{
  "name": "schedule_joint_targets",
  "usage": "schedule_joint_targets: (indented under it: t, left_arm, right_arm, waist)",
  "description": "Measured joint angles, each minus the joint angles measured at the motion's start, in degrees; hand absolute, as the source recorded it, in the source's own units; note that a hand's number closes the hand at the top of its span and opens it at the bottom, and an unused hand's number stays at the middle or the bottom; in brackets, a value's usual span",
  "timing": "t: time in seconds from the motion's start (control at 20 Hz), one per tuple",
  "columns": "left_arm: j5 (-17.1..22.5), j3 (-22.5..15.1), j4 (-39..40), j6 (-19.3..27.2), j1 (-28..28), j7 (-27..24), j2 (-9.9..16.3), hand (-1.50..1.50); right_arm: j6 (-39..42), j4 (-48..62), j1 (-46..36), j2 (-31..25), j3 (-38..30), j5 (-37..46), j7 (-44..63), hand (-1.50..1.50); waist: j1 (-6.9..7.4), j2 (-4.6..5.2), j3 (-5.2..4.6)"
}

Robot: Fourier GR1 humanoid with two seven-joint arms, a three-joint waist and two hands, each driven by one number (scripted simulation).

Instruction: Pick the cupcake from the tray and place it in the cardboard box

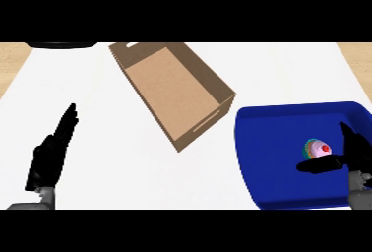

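Grasp step: right hand (347, 158), fingers spread, brackets the cupcake (317, 148) near the tray's (276, 123) middle; closing comes next.

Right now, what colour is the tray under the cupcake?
The tray is deep blue, seen in the head view.

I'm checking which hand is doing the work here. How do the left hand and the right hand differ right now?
The left hand lies over the bare white counter, far from the tray; the right hand is over the blue tray. The left hand's fingers are straight and near nothing; the right hand's thumb and fingers bracket the cupcake, not visibly closed on it. Both are black hands on grey forearms.
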Motion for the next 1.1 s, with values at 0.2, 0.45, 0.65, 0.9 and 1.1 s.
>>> schedule_joint_targets:
  t: [0.2, 0.45, 0.65, 0.9, 1.1]
  left_arm:
    - [-1.14, 0.58, 0.06, -0.84, 0.35, -0.06, -1.22, 0.0]
    - [-2.9, 0.6, -1.86, -1.07, 2.11, 0.02, -2.83, 0.0]
    - [-3.91, 0.93, -1.26, -1.87, 1.66, 0.22, -3.9, 0.0]
    - [-3.95, 2.51, -1.47, -2.86, 0.77, 0.83, -3.67, 0.0]
    - [-3.39, 3.52, -1.69, -4.06, 0.89, 0.69, -3.28, 0.0]
  right_arm:
    - [0.9, 2.3, -0.34, 1.67, -1.56, 1.6, -1.32, -1.5]
    - [2.34, 5.18, -0.95, 3.4, -2.61, 2.98, -2.52, -1.5]
    - [2.91, 6.37, -1.48, 5.58, -3.47, 3.57, -3.12, 1.5]
    - [1.6, 7.67, -1.64, 4.76, -3.33, 8.61, -5.22, 1.5]
    - [-1.29, 8.57, -1.9, 4.63, -2.21, 14.49, -5.7, 1.5]
  waist:
    - [0.04, -0.01, -0.02]
    - [0.1, -0.01, 0.0]
    - [0.06, -0.01, -0.02]
    - [0.11, 0.0, 0.0]
    - [0.12, 0.0, -0.01]
